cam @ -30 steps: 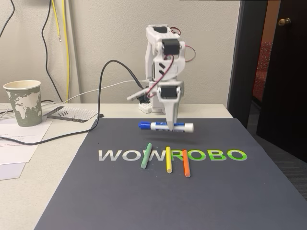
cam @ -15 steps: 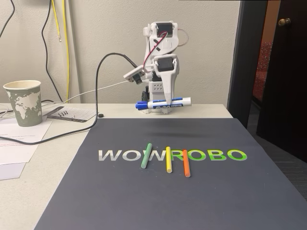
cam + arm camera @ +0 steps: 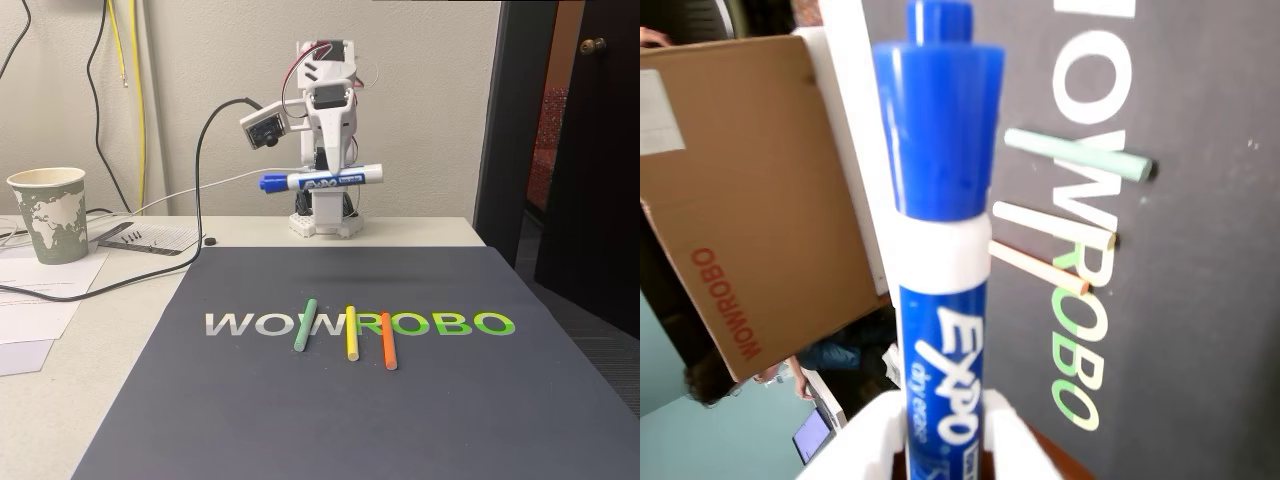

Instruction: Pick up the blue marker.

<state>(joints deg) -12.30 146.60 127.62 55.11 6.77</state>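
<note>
Pincer (image 3: 328, 180) is clamping the blue marker (image 3: 322, 180) crosswise and carrying it higher than a moment ago, well above the dark mat (image 3: 300, 420) and coloured sticks (image 3: 346, 332); the pickup is looking essentially complete.

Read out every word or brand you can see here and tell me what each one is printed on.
"WOWROBO": large letters on the dark mat, white shading to green.
"EXPO" and "dry erase": label of the blue marker held in the gripper; the finer print below is too blurred to read.
"WOWROBO": red letters on the cardboard box in the wrist view.
Paper cup: a world-map pattern, no readable words.
Papers on the table: print too small to read.
</note>
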